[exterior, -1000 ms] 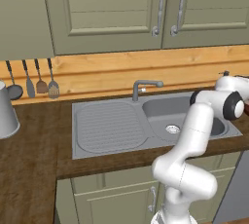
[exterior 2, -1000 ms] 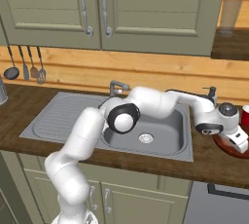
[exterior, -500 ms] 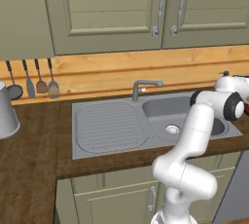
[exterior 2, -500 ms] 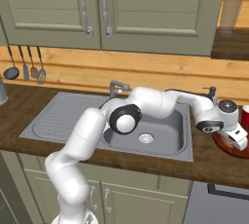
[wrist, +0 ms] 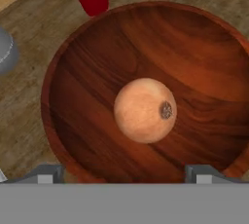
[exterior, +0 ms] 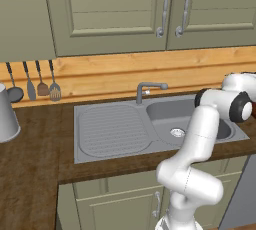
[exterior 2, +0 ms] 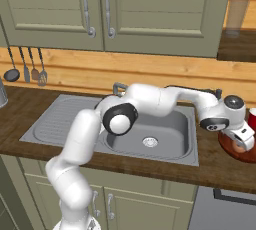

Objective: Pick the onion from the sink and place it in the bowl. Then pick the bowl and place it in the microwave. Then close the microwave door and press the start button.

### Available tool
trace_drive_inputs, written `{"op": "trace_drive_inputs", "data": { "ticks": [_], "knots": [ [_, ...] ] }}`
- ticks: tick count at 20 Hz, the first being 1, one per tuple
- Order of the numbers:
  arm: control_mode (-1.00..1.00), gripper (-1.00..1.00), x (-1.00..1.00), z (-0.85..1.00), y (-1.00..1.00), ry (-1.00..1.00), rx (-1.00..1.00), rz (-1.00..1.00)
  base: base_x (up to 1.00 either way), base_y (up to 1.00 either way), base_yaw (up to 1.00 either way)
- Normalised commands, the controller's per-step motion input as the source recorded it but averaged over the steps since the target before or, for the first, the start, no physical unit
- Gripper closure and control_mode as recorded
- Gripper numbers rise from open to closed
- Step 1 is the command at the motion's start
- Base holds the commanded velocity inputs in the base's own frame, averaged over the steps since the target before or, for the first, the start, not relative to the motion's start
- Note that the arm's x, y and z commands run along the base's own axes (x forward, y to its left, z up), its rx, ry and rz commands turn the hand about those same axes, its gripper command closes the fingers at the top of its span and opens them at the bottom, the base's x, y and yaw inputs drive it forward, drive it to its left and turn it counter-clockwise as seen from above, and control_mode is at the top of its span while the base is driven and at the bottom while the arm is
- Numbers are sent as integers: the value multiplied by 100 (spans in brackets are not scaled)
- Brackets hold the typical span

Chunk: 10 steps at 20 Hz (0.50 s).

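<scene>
Wooden tabletop (wrist: 29, 135) carried the bowl (wrist: 92, 62), where the onion (wrist: 145, 110) sat released at its centre beneath wide-spread, empty jaws.

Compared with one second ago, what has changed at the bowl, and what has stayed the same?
Little has changed. The gripper spread its jaws slightly wider and is now open, over the bowl; it holds nothing. The onion lies free in the middle of the bowl, already let go. The arm has lifted the gripper up off the onion, and the bowl, the sink and the counter stayed as they were.
</scene>
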Motion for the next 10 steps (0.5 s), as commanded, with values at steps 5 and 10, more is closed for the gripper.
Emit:
{"op": "trace_drive_inputs", "data": {
  "ticks": [5,10],
  "knots": [
    [-100,-100,-25,34,47,8,-13,7,0,0,0],
    [-100,-100,0,11,16,21,-11,11,0,0,0]
  ]
}}
